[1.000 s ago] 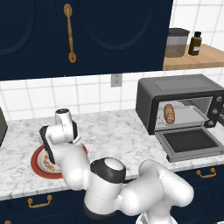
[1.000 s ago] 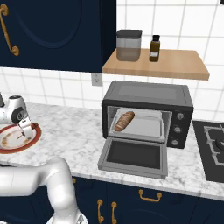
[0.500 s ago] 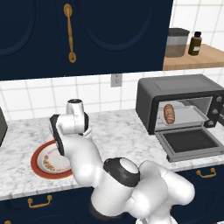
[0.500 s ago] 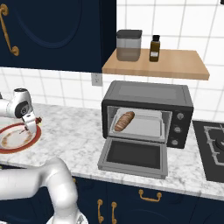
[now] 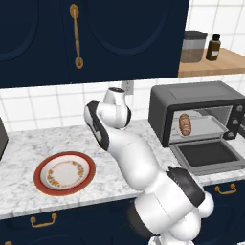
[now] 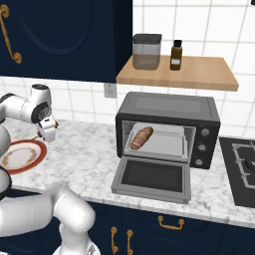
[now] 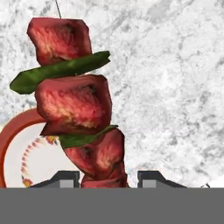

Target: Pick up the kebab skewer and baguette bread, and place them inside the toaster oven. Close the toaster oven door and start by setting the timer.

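In the hand view my gripper [image 7: 103, 179] is shut on the kebab skewer [image 7: 76, 105], whose red meat chunks and green pepper slices stick out between the fingertips [image 7: 151, 176]. In the right base view the gripper [image 6: 48, 131] hangs above the counter just right of the plate [image 6: 22, 155]. The baguette bread [image 5: 184, 124] [image 6: 141, 137] lies on the tray inside the toaster oven [image 5: 191, 98] [image 6: 169, 107]. The toaster oven door [image 5: 208, 155] [image 6: 152, 177] is folded down flat and open.
A red-rimmed plate [image 5: 64, 172] [image 7: 17, 144] sits bare on the marble counter at the left. A wooden shelf [image 6: 174, 74] above the oven carries a canister [image 6: 147, 51] and a dark bottle [image 6: 176, 55]. A stove top [image 6: 244, 172] lies at the far right.
The gripper closed on the skewer at the plate, then lifted it and swung right toward the oven. The plate is left bare.
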### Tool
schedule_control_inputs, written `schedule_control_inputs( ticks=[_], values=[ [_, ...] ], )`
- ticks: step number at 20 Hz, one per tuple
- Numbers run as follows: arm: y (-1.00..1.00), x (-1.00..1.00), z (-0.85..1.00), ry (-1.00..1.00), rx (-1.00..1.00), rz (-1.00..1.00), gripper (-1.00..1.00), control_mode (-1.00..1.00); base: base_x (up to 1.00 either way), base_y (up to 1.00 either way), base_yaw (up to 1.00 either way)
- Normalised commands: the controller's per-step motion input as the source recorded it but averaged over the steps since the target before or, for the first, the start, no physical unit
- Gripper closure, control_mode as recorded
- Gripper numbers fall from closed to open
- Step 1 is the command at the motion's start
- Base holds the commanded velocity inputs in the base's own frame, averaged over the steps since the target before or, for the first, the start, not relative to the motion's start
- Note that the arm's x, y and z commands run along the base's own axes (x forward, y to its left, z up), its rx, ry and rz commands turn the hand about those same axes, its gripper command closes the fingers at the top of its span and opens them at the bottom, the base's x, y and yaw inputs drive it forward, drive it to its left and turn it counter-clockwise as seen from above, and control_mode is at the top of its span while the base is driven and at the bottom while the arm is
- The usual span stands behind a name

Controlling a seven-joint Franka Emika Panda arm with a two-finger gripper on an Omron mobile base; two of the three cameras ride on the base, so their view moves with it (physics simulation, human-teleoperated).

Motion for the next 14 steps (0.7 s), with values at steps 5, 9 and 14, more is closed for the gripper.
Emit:
schedule_control_inputs(
  ticks=[5,9,14],
  values=[
    [-0.92,-0.49,0.5,-0.07,-0.08,0.0,1.0,-1.0,0.0,0.0,0.0],
    [-0.74,-0.71,0.11,-0.19,-0.1,0.0,1.0,-1.0,0.0,0.0,0.0],
    [-0.69,-0.57,0.12,-0.14,-0.07,0.0,1.0,-1.0,0.0,0.0,0.0]
  ],
)
